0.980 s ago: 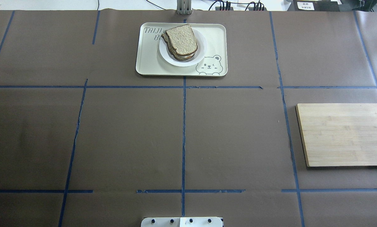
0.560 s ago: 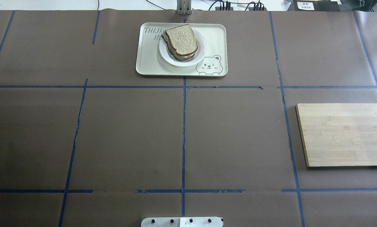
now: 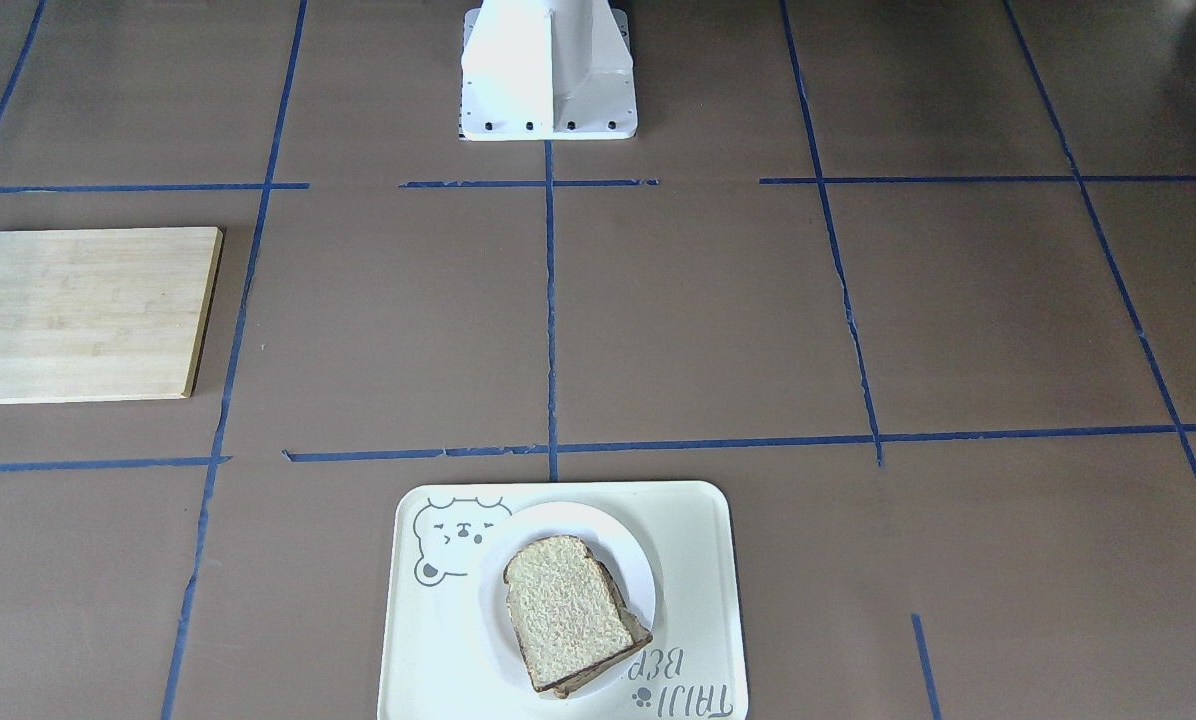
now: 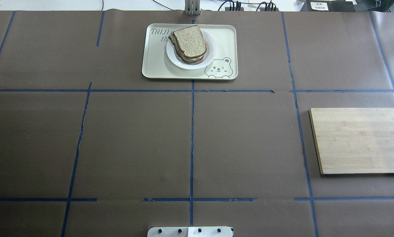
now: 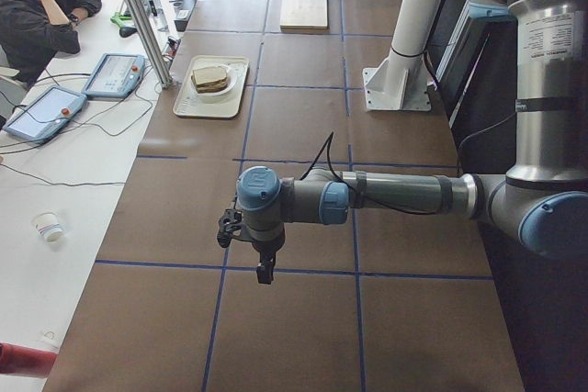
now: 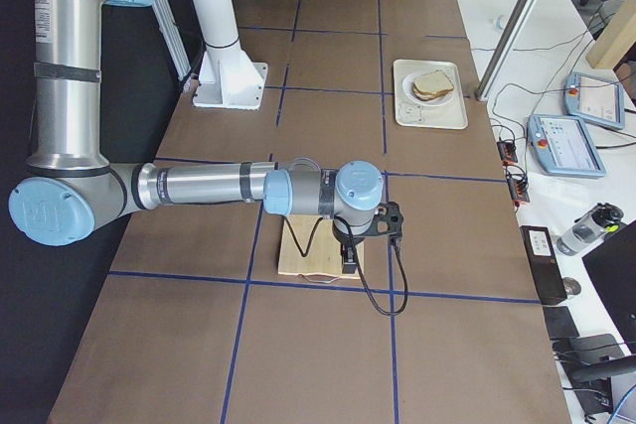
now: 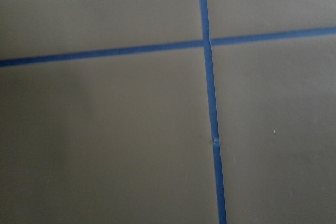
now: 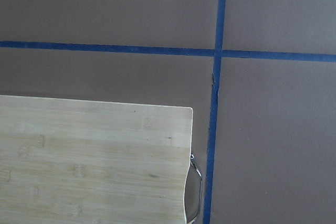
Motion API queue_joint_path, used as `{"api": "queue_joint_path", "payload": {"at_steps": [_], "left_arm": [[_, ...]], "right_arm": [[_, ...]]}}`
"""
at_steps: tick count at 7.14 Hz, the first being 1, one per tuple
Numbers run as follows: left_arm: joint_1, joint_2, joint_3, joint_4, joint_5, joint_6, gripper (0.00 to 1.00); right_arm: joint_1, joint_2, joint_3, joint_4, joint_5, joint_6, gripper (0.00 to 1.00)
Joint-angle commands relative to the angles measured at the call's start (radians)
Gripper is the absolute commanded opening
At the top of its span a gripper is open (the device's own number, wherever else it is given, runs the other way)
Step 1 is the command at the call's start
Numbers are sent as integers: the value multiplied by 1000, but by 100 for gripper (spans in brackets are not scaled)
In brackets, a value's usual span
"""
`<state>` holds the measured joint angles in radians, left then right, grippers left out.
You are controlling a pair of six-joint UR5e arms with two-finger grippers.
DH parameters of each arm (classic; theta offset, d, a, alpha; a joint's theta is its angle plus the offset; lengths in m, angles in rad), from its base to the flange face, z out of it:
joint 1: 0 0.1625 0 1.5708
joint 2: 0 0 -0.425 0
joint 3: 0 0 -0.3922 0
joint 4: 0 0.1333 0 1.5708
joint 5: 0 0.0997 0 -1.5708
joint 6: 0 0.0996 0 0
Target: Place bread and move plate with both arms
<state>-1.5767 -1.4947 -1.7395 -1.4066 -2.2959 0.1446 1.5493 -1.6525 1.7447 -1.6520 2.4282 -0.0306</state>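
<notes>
The bread is a plain brown-crusted slice lying on top of another slice on the small white plate. The plate sits on the cream bear-print tray at the table's far middle, also in the front-facing view: bread, plate. My left gripper hangs over bare table at the left end, far from the tray. The right gripper hangs over the wooden board's outer end. Both show only in side views, so I cannot tell whether they are open or shut. Neither wrist view shows fingers.
A bamboo cutting board with a metal handle lies at the right. The white pedestal stands at the near middle edge. A person, tablets and a paper cup are on the white bench beyond the table.
</notes>
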Motion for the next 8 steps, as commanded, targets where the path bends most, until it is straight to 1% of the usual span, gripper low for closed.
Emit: {"api": "queue_joint_path", "payload": {"at_steps": [1,3,5,8], "left_arm": [[-20,-18,4,57,-2,35,100],[-19,-19,35,55,-7,35,100],[-19,-9,112,-46,-8,32,100],[-19,-9,118,-60,-8,26,100]], "right_arm": [[2,-3,-2,-2,-1,-2,100],[6,-4,-17,0,-1,-3,100],[6,-4,-21,-2,-1,-2,100],[6,-6,-21,-2,-3,-2,100]]}}
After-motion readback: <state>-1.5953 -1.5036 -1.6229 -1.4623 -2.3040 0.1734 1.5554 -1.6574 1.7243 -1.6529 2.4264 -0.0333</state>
